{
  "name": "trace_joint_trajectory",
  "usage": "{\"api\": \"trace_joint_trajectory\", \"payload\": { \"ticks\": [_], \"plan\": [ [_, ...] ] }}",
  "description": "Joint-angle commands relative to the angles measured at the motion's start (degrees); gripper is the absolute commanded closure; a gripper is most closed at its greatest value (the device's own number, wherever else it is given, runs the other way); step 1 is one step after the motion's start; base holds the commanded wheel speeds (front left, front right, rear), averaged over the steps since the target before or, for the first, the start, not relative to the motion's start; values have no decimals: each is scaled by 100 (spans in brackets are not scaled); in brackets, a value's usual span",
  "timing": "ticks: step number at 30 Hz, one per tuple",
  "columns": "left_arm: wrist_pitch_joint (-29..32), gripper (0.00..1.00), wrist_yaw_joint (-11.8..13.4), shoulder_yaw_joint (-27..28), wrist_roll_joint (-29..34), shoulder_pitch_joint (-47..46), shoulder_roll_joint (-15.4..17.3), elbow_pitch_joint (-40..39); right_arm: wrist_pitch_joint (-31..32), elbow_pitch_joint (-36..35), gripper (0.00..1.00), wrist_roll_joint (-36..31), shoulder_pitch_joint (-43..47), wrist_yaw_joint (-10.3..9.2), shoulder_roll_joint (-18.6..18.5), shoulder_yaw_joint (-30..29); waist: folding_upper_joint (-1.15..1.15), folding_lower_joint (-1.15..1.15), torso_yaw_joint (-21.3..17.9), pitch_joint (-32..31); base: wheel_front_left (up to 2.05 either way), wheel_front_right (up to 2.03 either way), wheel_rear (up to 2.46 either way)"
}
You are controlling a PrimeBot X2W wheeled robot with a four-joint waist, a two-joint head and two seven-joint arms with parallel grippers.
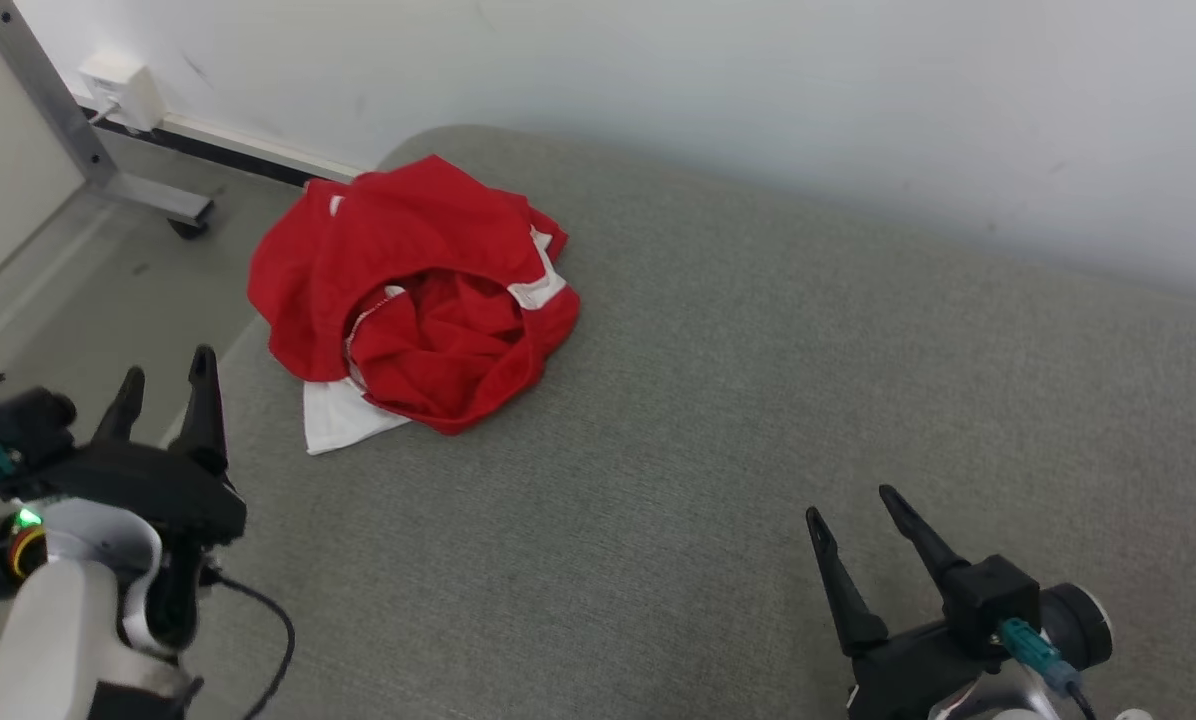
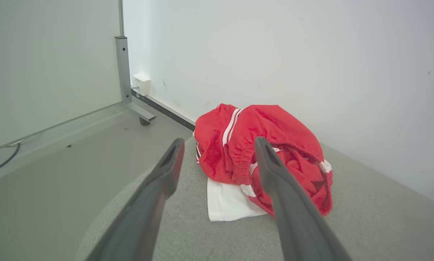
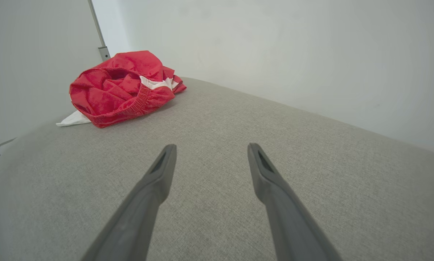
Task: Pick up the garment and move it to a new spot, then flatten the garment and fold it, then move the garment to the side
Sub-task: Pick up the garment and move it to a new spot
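A crumpled red garment [image 1: 413,290] with white trim lies in a heap near the far left corner of a grey upholstered surface [image 1: 758,400], close to the surface's rounded edge and just short of the white wall [image 1: 758,90] behind it. A flat white panel of the fabric pokes out from under the heap on the near side, and in the left wrist view an elasticated waistband and white side stripes show on the garment [image 2: 220,152]. The left end effector [image 1: 168,370] hovers at the surface's left edge, short of the garment and apart from it, its two dark fingers spread moderately wide with nothing between them; in its own wrist view the left end effector [image 2: 220,143] points straight at the heap. The right end effector [image 1: 850,503] hangs over bare upholstery at the near right, well apart from the garment, fingers likewise parted and empty; its wrist view shows the right end effector [image 3: 211,148] above the grey weave with the garment [image 3: 122,87] far off at the upper left. Beyond the corner, a metal frame leg [image 1: 108,170] on a caster stands on the floor [image 1: 108,290] beside a small white wall box [image 1: 118,85].
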Motion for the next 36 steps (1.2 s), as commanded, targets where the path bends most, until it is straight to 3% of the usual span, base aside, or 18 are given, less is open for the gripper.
{"api": "trace_joint_trajectory", "payload": {
  "ticks": [1,9,17,36],
  "plan": [
    [261,0,-6,3,-513,-300,32,46,70,-182,0,-33,-109,5,-128,1,-1,-1,-788,992,0,0,0],
    [1200,0,-2,302,-1697,-1114,542,165,296,-810,0,-83,-135,5,-309,-15,-1,-1,-1149,1578,0,0,0],
    [1828,0,171,662,-2145,-1653,975,213,426,-1309,0,-121,-48,5,-369,-120,-1,-1,-1448,2025,0,0,0],
    [2255,0,900,850,-2096,-1779,1411,-247,395,-1682,0,-148,-103,-4,-280,-205,-1,-1,-1952,2878,0,0,0]
  ]
}}
